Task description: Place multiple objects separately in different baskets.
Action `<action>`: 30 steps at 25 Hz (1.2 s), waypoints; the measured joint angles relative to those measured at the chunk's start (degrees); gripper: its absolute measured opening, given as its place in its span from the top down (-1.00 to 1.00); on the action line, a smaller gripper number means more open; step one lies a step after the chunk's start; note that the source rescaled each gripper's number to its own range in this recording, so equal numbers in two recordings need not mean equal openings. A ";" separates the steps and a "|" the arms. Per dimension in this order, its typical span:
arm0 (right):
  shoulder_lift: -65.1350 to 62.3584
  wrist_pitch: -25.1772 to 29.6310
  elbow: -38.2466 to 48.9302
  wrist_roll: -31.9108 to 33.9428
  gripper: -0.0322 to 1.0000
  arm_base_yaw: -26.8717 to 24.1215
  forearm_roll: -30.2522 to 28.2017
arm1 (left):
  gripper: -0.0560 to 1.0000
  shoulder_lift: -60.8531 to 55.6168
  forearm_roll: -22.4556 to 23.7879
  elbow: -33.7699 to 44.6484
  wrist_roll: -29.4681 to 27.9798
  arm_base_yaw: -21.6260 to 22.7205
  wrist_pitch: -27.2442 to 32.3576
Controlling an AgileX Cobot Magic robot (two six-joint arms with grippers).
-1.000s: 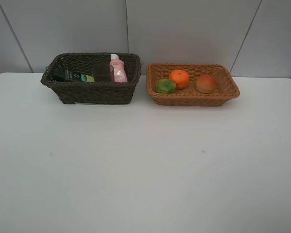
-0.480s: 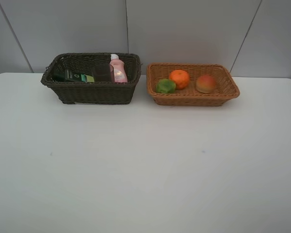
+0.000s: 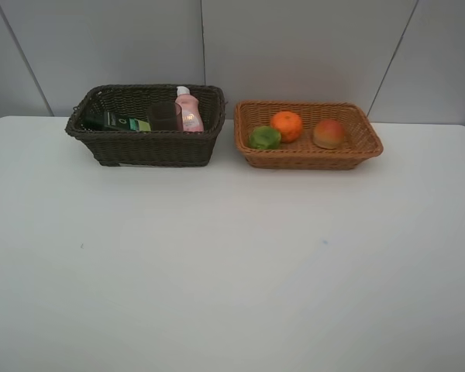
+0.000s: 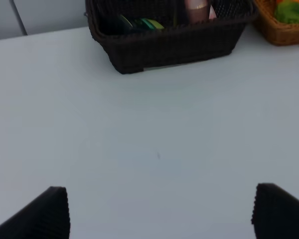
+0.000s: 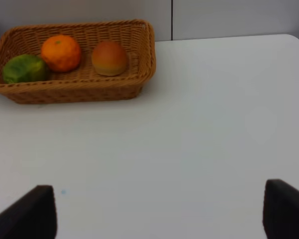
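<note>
Since fruit is being kept in the light basket (image 3: 370,141) and bottles in the dark basket (image 3: 143,147), both hands (image 4: 159,214) (image 5: 159,214) are being held released, grasping nothing.

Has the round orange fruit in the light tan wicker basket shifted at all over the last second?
No. The round orange fruit sits at the same spot against the light tan wicker basket's back rim, between the green fruit and the peach-like fruit.

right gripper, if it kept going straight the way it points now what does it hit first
Probably bare white table. The right gripper is open and empty, and the tan wicker basket sits off to one side of its line, though depth is unclear.
</note>
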 joint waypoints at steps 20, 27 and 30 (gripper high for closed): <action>0.00 0.00 0.00 0.00 -0.67 0.00 0.00 | -0.91 -0.06 -0.94 8.01 -3.15 0.02 -7.51; 0.00 0.00 0.00 0.00 -0.67 0.00 0.00 | -0.91 -0.06 -0.99 8.01 -3.15 0.02 -7.51; 0.00 0.00 0.00 0.00 -0.67 0.00 0.00 | -0.91 -0.06 -0.99 8.01 -3.15 0.02 -7.51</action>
